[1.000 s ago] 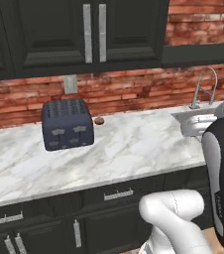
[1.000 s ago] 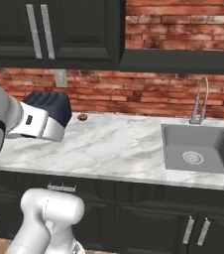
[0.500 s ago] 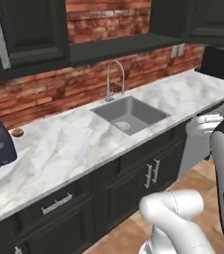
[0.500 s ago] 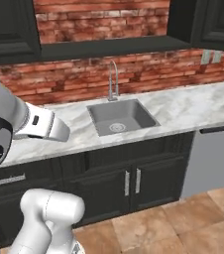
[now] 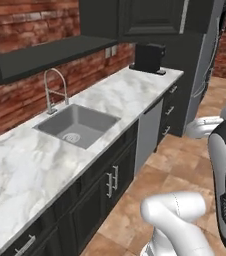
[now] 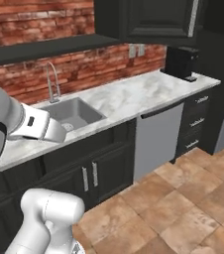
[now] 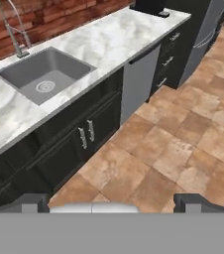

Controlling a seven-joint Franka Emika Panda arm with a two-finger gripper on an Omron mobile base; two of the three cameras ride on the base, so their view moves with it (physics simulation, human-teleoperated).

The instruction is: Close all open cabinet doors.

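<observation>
The pincer (image 7: 112,201) points down at the tiled floor (image 7: 183,134) in front of the base cabinets, and its two dark fingertips (image 7: 27,202) stand wide apart at the bottom of the hand view, with nothing between them and touching nothing. A cabinet door (image 5: 152,17) hangs high on the wall above the far end of the marble table (image 5: 110,100), its silver bar handle (image 5: 185,15) vertical along its right edge (from these angles I cannot tell whether it sits flush or ajar). Below it a black coffee machine (image 5: 149,57) stands on the table against the brick wall. The steel sink (image 5: 77,125) with its arched faucet (image 5: 55,90) lies nearer the arm, and a grey dishwasher front (image 6: 158,141) sits between the sink cabinets and the drawers (image 6: 197,124).
</observation>
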